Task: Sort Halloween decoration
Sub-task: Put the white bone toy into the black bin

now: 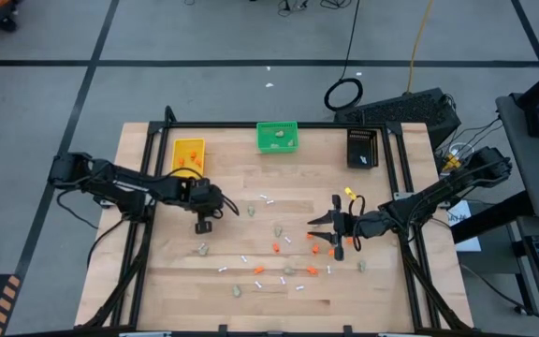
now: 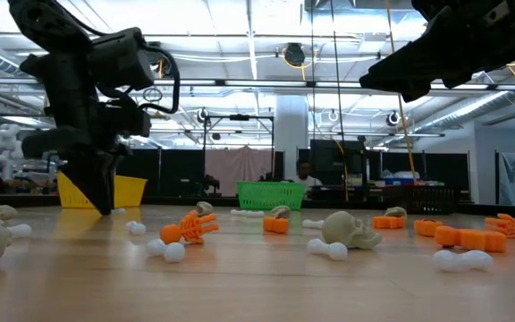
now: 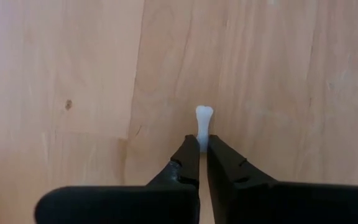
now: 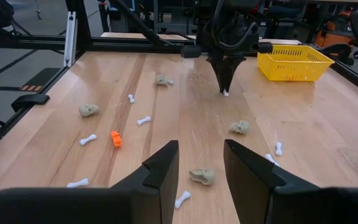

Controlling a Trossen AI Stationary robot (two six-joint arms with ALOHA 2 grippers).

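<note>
Pinching a white bone [image 3: 204, 119] at the table surface, the left gripper [image 1: 204, 225] stands point-down with fingers [image 3: 188, 163] clamped on the bone's lower end, on the side of the yellow bin [image 1: 188, 155] facing the table's middle. Three bins line the table's [image 1: 382, 290] far edge: yellow, green [image 1: 277, 138], black [image 1: 363, 148] (one each). The right gripper [image 1: 328, 231] hovers well apart from the yellow bin, fingers parted and empty, amid scattered orange bits [image 1: 276, 248], beige skulls [image 4: 89, 110] and more white bones; clutter prevents a sure count.
</note>
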